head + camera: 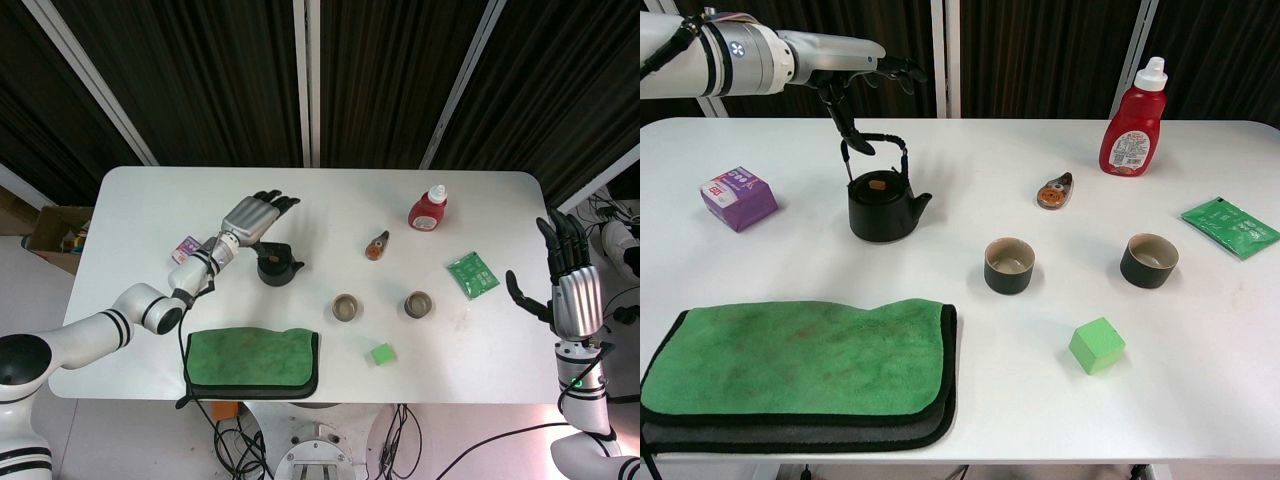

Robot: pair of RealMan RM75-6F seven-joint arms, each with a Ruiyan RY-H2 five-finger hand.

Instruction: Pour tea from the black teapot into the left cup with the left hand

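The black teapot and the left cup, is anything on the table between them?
No. Between the black teapot and the left dark cup is bare white table, in the chest view.
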